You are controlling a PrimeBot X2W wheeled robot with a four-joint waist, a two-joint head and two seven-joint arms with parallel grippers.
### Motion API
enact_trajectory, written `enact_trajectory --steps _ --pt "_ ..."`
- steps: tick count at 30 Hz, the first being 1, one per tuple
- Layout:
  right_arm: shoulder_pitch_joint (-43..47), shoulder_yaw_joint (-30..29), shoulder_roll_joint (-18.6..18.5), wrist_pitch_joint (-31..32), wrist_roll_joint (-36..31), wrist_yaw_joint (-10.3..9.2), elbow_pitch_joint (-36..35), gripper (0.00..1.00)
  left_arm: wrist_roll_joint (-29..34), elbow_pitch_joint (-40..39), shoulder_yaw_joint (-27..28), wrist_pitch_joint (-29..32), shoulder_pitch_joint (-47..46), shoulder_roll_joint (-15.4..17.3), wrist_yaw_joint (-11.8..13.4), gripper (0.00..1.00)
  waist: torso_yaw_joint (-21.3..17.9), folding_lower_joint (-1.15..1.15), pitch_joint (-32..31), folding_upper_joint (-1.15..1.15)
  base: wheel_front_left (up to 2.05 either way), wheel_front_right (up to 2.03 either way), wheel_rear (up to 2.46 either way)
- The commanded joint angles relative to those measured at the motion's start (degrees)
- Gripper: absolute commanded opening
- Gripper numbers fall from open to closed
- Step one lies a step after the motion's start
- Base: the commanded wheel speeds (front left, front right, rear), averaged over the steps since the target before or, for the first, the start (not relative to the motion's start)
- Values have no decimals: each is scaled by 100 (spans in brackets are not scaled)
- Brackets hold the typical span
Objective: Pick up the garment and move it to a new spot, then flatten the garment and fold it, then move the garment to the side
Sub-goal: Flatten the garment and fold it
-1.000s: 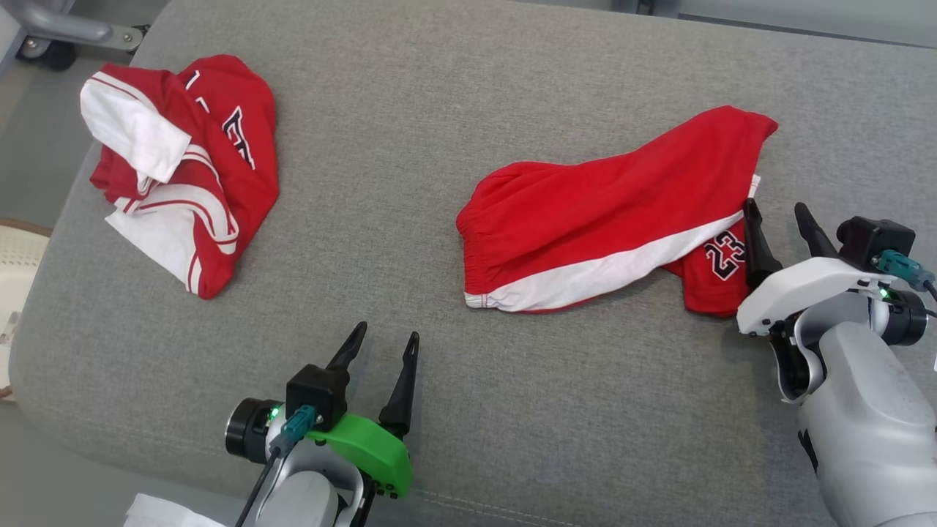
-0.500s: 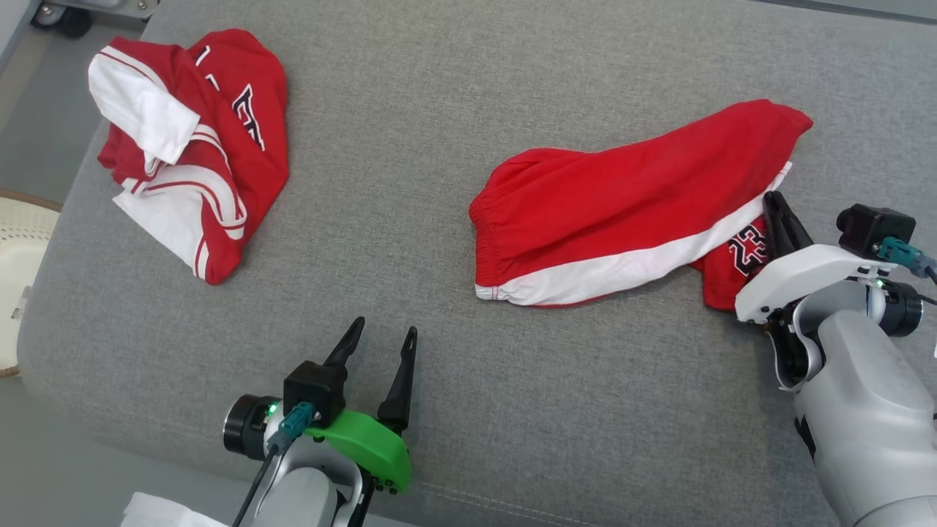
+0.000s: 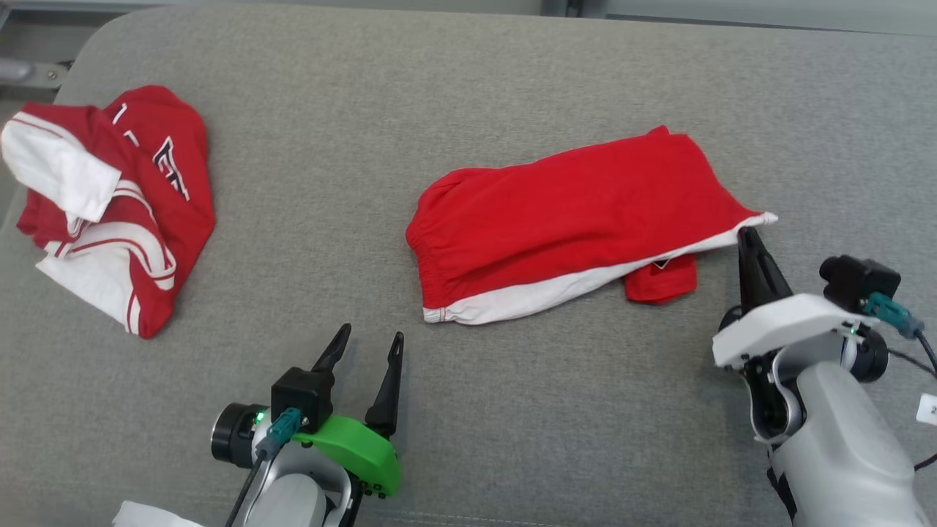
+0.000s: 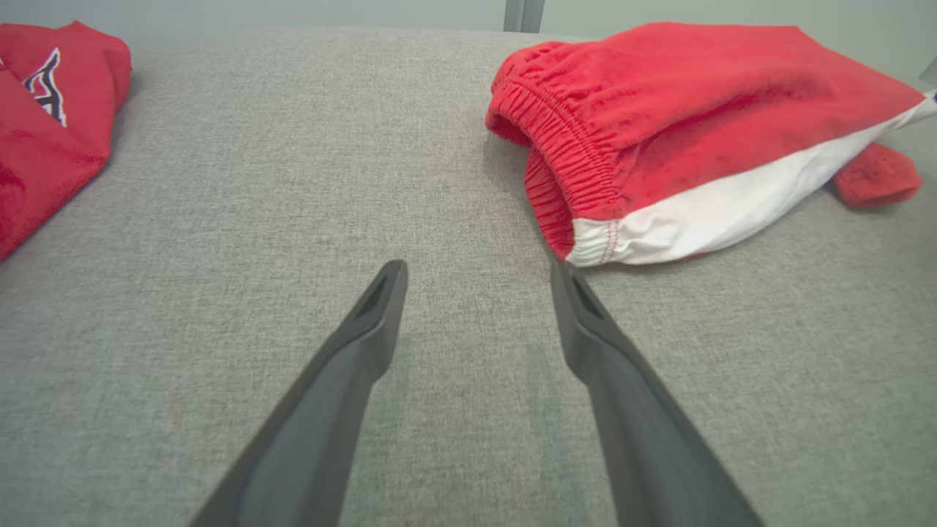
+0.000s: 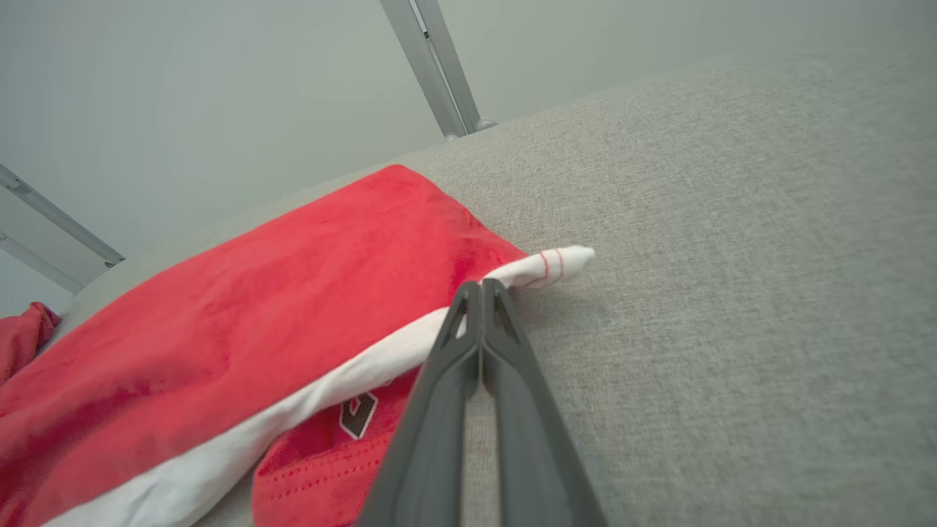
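I'm working over a grey upholstered cushion [image 3: 468, 88], with a pale wall and metal struts behind it. My right gripper [image 5: 481, 289] has just snapped shut: a second ago its fingers stood spread beside the leg end, and now they pinch the white hem corner [image 5: 556, 262] of the red shorts [image 3: 571, 212]. That corner is drawn out to a point toward the right, and the number print [image 5: 357, 413] is mostly tucked under the white stripe. I judge the pick is made and the lift can start. The shorts lie right of centre on the cushion, waistband [image 4: 564, 146] facing my left gripper [image 3: 370, 334], which hovers low with its fingers spread and empty. The right forearm [image 3: 842, 454] reaches in from the lower right, fingers angled up and inward. A crumpled red-and-white jersey [image 3: 117, 212] sits well apart at far left.
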Motion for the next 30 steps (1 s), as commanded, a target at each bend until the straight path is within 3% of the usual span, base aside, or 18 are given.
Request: enact_trajectory --steps 1,7,8,9,10,20,30 --pt "268 10 11 -19 76 -8 -117 0 39 7 43 0 78 19 -15 100 -487 0 -366 0 0 0 0" --pt "1046 116 65 -18 24 -8 -430 0 -14 -2 97 0 136 19 14 100 -811 0 -494 0 0 0 0" --pt "1136 103 89 -18 0 -8 -407 13 -13 0 102 -1 131 19 7 100 -834 0 -494 0 0 0 0" --pt "1136 103 89 -18 0 -8 -407 13 -13 0 102 -1 131 19 7 100 -834 0 -494 0 0 0 0" --pt "1187 99 91 -18 -74 -8 -380 99 -7 8 100 -1 127 19 1 100 -847 0 -496 0 0 0 0" --pt "1410 -321 188 -18 -631 -7 -793 100 -45 -1 189 0 263 19 -55 100 -816 0 -653 0 0 0 0" --pt "1270 -119 255 -19 -798 -7 -889 100 -542 206 -260 -1 -20 19 -344 100 -945 0 -534 0 0 0 0"
